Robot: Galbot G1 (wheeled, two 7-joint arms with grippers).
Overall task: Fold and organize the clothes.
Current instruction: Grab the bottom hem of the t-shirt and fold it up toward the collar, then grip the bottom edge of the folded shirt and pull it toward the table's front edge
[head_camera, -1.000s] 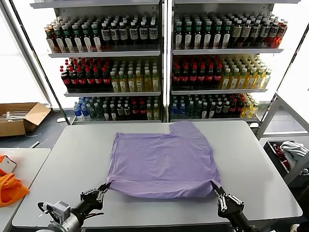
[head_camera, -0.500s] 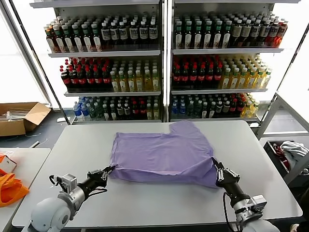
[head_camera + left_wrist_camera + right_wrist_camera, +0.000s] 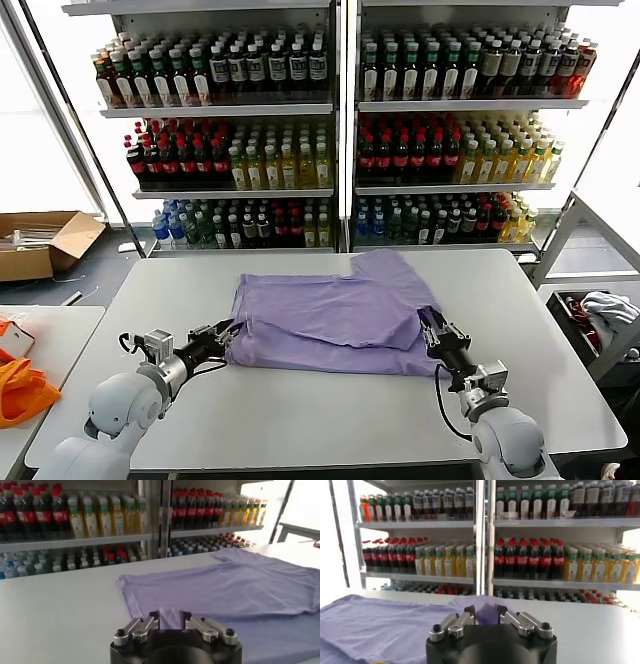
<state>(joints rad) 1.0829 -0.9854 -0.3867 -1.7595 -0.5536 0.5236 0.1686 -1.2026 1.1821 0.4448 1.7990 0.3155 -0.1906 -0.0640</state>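
Observation:
One lilac T-shirt (image 3: 330,320) lies on the grey table (image 3: 330,420), its near part doubled back over the rest, with a sleeve toward the far right. My left gripper (image 3: 226,330) is at the shirt's left edge. Its fingers stand apart, and a bit of lilac cloth (image 3: 225,590) shows between them in the left wrist view, at the left gripper (image 3: 170,616). My right gripper (image 3: 428,322) is at the shirt's right edge. In its wrist view the right gripper (image 3: 485,611) also has parted fingers, with the purple cloth (image 3: 375,625) between them.
Shelves of drink bottles (image 3: 340,130) stand behind the table. A cardboard box (image 3: 40,245) sits at the far left. Bright orange fabric (image 3: 20,390) lies on a side table at the left. A bin with cloth (image 3: 600,315) is at the right.
Both grippers have moved from the table's front edge toward the shelves, drawing the shirt's near hem over the rest. Their fingers, pinched shut before, now stand apart.

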